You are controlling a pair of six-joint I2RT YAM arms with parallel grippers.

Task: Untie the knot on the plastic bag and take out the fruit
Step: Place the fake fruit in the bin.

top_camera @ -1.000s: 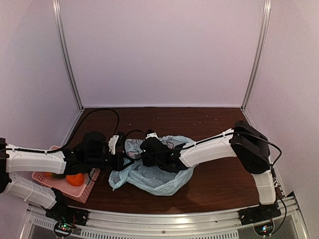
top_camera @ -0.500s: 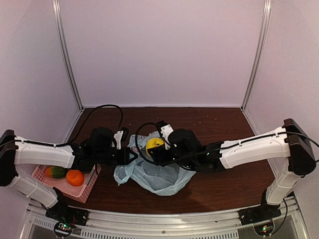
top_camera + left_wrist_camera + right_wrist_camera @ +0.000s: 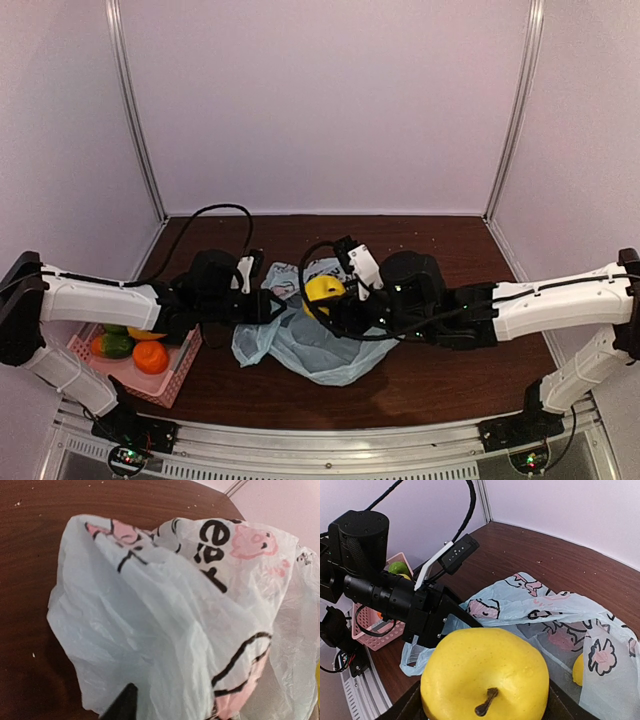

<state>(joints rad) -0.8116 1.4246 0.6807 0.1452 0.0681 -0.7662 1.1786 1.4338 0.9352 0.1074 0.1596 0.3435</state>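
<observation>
surface: dark brown wooden desk (image 3: 440, 240) | centre: pale blue plastic bag (image 3: 300, 345) lay crumpled on it | near left corner: pink basket (image 3: 178, 372) stood left of the bag | far side: few pale specks (image 3: 19, 502) lay scattered

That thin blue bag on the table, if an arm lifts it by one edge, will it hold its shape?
Probably not: the bag lies crumpled in soft folds, so it should sag and drape. It looks thin and see-through, so it is likely very light. A yellow fruit, seemingly inside it, could drag one side down.
</observation>
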